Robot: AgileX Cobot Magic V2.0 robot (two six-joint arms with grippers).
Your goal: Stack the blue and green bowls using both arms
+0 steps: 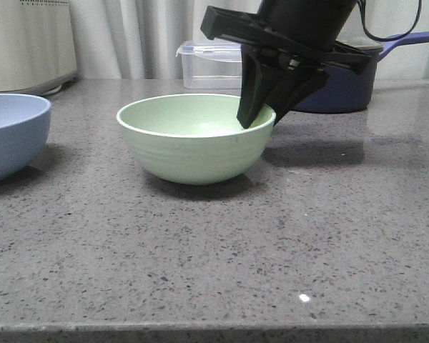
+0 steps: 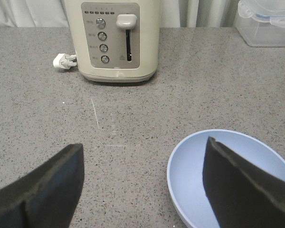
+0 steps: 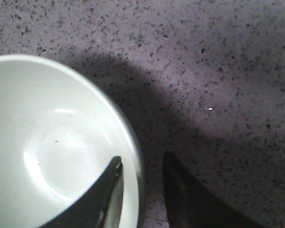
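your right wrist view shows the right gripper (image 3: 141, 183) narrowly straddling the matte green bowl (image 3: 52, 147) rim; left gripper (image 2: 142, 190) gapes over the smooth blue bowl (image 2: 190, 166).

The right arm (image 1: 307, 21) is bulky matte black (a black cable loops behind), with tapered angular fingers (image 1: 254, 103).
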